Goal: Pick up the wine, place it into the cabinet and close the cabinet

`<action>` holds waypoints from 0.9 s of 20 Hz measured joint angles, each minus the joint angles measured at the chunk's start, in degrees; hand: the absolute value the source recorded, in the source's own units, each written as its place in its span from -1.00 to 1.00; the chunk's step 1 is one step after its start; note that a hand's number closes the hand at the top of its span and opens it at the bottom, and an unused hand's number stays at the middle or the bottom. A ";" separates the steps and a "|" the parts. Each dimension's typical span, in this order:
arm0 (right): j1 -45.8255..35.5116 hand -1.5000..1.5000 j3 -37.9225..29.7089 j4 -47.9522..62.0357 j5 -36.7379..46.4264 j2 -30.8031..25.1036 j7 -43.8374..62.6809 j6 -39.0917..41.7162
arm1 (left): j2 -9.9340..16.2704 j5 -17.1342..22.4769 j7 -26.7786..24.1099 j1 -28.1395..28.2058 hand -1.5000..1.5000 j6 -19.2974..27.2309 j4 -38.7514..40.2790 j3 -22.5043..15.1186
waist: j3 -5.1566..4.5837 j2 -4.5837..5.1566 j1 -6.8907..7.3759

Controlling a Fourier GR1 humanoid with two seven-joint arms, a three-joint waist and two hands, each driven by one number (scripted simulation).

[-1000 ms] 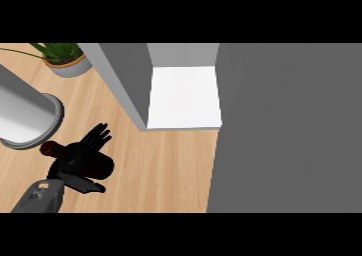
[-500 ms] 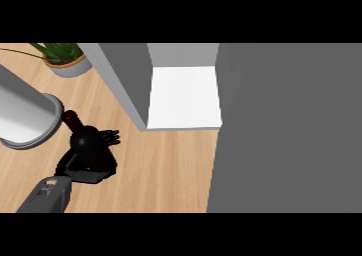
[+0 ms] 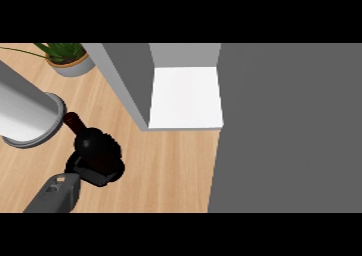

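A wooden desk (image 3: 162, 170) runs across the left and middle. At its far left stands a tall grey-white cylinder (image 3: 21, 112), with a potted plant (image 3: 66, 57) beyond it. Just right of the cylinder, the left hand (image 3: 99, 157) curls round the dark wine (image 3: 73, 122). Right of it, the cabinet (image 3: 185, 97) stands open, its shelf white. A grey panel (image 3: 295, 130) fills the right.
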 measured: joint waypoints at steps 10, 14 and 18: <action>1.25 -1.00 -0.65 -0.04 0.02 0.11 -0.64 0.71 | -5.69 13.25 -3.65 4.36 1.00 14.82 -2.28 12.97 | 0.10 -0.33 0.92; 1.23 -1.00 -0.66 0.00 0.16 0.28 -0.79 0.81 | -8.41 15.09 -4.79 6.58 1.00 16.70 -6.36 13.17 | 0.08 -0.28 0.92; 0.97 -1.00 -3.36 -0.02 -0.61 -0.66 -0.51 1.83 | -10.54 17.19 0.29 9.86 1.00 17.30 -15.45 11.49 | 0.11 -0.34 1.10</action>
